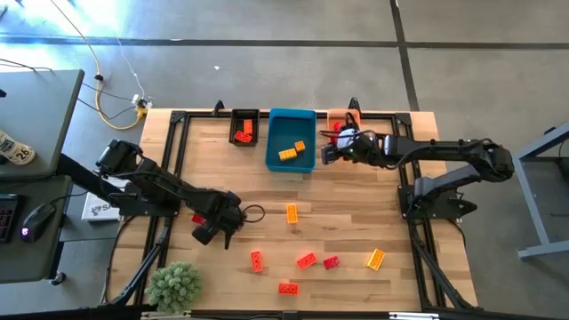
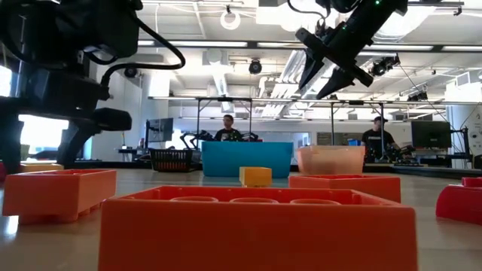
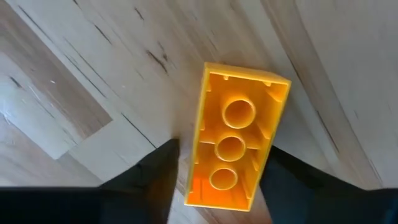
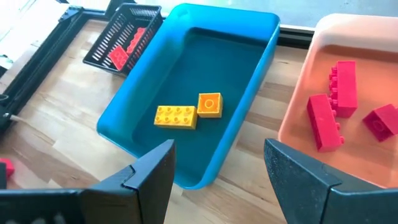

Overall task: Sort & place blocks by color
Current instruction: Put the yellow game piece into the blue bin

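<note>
Left end effector [image 3: 217, 180] straddling a yellow-orange studded plastic brick [image 3: 236, 143], fingers not yet clenched. Right end effector [image 4: 217, 168] released, hovering at the blue rectangular bin [image 1: 291, 164], upper centre. Several bricks remaining on the wooden desk [image 1: 356, 222].

Quick headcount: 3 bins [image 1: 270, 142], 2 arms [image 1: 164, 188], 2 people [image 2: 227, 128], 1 plant [image 1: 175, 285]

Blocks [image 1: 306, 260]: six loose ones show clearly in the lower middle of the overhead shot, four reddish and two yellow-orange. The blue bin at top centre has 2 yellow, and the orange bin on the right of the right wrist shot has 3 red. The black bin, top left there, holds a few red ones, can't count them.
</note>
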### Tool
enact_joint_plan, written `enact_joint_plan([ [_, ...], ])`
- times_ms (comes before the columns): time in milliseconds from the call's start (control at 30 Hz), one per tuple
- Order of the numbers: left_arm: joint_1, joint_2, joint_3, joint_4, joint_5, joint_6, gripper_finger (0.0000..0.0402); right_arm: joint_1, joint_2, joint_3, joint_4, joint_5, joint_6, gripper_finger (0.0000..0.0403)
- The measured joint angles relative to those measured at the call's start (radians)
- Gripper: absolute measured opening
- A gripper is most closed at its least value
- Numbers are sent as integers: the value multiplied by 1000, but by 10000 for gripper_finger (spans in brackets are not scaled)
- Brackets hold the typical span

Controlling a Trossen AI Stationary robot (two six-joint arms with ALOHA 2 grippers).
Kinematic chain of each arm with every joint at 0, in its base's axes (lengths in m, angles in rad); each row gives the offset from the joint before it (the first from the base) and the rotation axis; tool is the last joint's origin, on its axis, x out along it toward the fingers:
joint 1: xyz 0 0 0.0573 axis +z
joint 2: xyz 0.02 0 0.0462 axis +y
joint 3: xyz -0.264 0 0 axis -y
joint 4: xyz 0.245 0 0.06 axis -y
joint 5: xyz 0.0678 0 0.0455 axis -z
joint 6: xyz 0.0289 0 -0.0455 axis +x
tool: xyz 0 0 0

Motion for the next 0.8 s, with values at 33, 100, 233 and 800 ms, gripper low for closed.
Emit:
enact_joint_plan([
  [33,0,-4,0,2,0,0,165,3,0,0,5,0,0,232],
  [100,6,-9,-1,3,0,7,132,7,0,0,6,1,0,232],
  [233,30,-11,-1,9,3,19,105,11,0,0,4,2,-1,232],
  [800,239,-48,78,32,-93,140,105,11,0,0,18,-3,-10,232],
])
